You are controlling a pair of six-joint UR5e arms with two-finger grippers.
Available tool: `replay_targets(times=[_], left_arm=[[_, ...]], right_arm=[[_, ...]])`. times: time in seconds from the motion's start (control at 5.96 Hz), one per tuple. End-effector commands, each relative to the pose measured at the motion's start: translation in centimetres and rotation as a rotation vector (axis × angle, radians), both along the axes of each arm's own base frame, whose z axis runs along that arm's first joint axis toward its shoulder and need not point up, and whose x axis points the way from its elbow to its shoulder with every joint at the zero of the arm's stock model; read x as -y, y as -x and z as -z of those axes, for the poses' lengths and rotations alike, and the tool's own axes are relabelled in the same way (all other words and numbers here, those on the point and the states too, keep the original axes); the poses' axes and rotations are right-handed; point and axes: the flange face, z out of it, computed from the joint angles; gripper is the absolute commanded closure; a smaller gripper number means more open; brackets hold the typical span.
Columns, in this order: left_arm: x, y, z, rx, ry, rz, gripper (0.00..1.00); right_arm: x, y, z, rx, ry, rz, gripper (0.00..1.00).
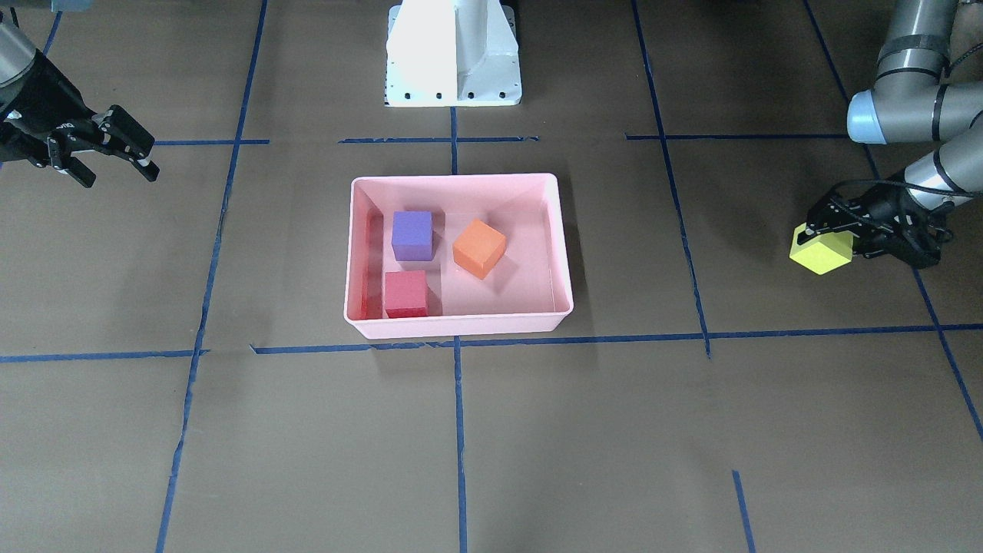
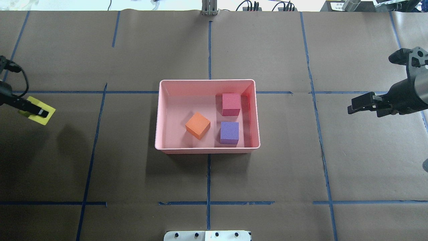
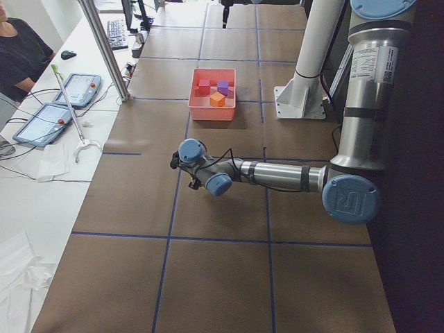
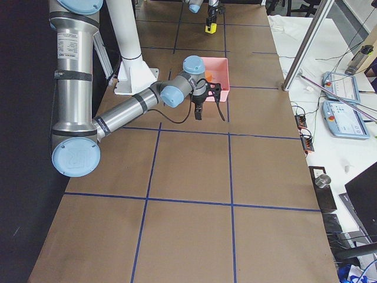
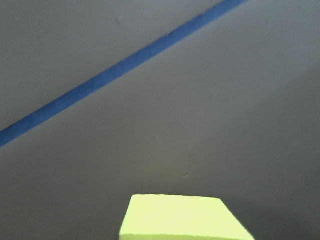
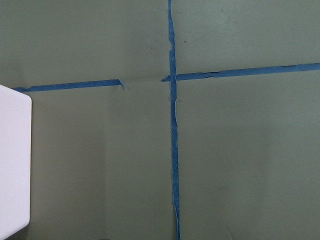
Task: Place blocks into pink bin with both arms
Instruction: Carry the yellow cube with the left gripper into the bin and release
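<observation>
Brown paper tabletop (image 1: 537, 430) with blue tape grid (image 1: 459, 422); left pincer (image 1: 818, 233) tight around matte yellow-green foam cube (image 1: 822, 255), right pincer (image 1: 119, 177) wide.

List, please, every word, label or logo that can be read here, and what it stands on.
"UR" logo, just legible: left arm's blue joint cap, right arm's joint cap.
White sticker higher on that left arm: too small to read.
White lettering on the right gripper: blurred.

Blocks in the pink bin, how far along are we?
Done: purple block, red block and orange block lie in the pink bin. In hand: the left gripper holds the yellow block, outside it. Left: bringing it over. The right gripper is open, empty.
</observation>
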Motion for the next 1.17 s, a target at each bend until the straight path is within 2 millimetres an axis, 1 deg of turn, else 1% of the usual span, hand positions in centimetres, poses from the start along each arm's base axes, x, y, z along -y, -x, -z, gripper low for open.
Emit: replay_targets(times=[0.0, 0.17, 0.34, 0.5, 0.67, 0.84, 1.01], left_arm=[[-0.9, -10.4, 20.4, -0.189, 0.289, 0.040, 1.00], [-2.3, -16.1, 26.3, -0.216, 0.385, 0.084, 1.00], [-3.6, -19.8, 29.4, -0.234, 0.433, 0.162, 0.99], [-5.6, -23.4, 30.7, -0.233, 0.432, 0.200, 0.98], [-6.9, -25.2, 30.2, -0.222, 0.421, 0.209, 0.89], [-7.4, -25.7, 29.2, -0.204, 0.426, 0.202, 0.45], [-7.9, -24.9, 27.6, -0.192, 0.430, 0.206, 0.00]], right_arm=[[0.3, -0.1, -0.2, -0.007, -0.006, -0.003, 0.00], [0.4, -0.3, -0.2, -0.005, -0.007, -0.007, 0.00], [0.4, -0.3, -0.2, -0.007, -0.008, -0.009, 0.00], [0.4, -0.4, -0.4, -0.010, -0.003, -0.010, 0.00], [0.5, -0.4, -0.5, -0.011, -0.002, -0.012, 0.00], [0.5, -0.4, -0.5, -0.011, -0.002, -0.012, 0.00], [0.5, -0.4, -0.8, -0.014, 0.003, -0.012, 0.00]])
